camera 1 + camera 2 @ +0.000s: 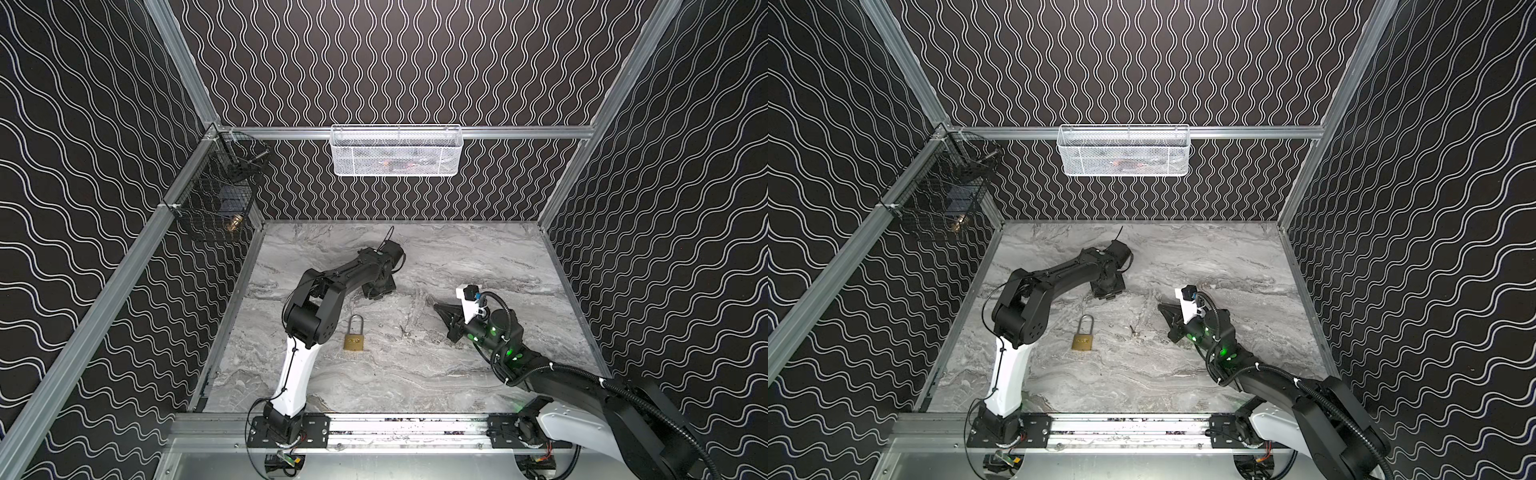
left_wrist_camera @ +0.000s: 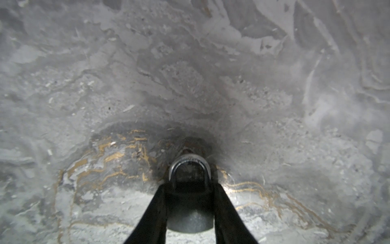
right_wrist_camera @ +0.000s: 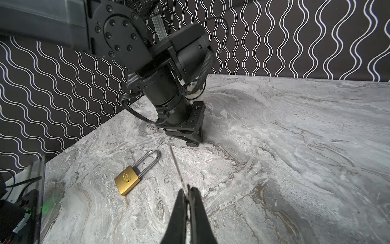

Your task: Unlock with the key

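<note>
Left gripper (image 2: pixel 191 187) jaws straddle a metal loop (image 2: pixel 190 161) on the table (image 1: pixel 457 257); can't tell if gripped. Right gripper (image 3: pixel 188 190) is pressed together, pinching a thin pale strip (image 3: pixel 176 162). Padlock (image 1: pixel 354 338) lies flat, untouched.

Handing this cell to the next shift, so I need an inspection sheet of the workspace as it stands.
Surface: marble table, no spills seen.
Job's things: padlock lies flat, looks shut; key, a thin strip edge-on, in right gripper.
Clutter: metal loop under left gripper, unidentified.
Grippers: left open, flanking the loop; right shut on key.
Cables: braided cable loops at left wrist.
Surroundings: wavy black walls; white basket on back rail, black basket in left corner.
</note>
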Motion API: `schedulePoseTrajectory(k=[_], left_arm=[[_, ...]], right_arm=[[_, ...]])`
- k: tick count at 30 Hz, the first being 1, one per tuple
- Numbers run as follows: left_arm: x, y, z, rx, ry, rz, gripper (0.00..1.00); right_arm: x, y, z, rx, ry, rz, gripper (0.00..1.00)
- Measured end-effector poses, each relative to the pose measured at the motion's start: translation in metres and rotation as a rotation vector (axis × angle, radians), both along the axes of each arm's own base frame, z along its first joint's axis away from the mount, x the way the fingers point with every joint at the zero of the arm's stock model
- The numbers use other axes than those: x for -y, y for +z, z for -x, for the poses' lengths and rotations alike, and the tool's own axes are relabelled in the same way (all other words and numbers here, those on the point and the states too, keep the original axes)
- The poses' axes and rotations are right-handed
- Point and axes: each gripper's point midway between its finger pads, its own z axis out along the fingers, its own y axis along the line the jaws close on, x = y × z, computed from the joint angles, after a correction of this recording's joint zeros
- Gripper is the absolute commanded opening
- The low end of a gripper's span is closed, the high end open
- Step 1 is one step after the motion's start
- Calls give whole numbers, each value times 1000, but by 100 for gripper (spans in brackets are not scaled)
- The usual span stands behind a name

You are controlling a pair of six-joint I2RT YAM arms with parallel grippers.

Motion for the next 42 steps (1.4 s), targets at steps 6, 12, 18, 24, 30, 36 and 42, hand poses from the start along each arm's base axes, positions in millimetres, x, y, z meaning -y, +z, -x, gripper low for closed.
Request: schedulePoseTrajectory(k=[6,12,18,24,30,36,42], left_arm=[[21,29,16,75,-34,110,33],[17,55,35,255,-45,233,32],[19,68,59,408,-70,352,32],[17,100,64,576,-71,449,31],[17,113,67,692,-43,573,29],[34,133,66,765,-12,714,27],[47,129,71,782,8,756,27]], right_arm=[[0,-4,-1,-11,-2,7,0],[-8,-16,-15,-79,-12,20,0],[-17,-30,-23,-139,-5,38,0],[-32,-39,-30,-185,-1,73,0],[-52,-53,-26,-240,18,101,0],[-55,-62,-31,-266,-18,125,0],[-60,-65,-26,-274,-14,145,0]])
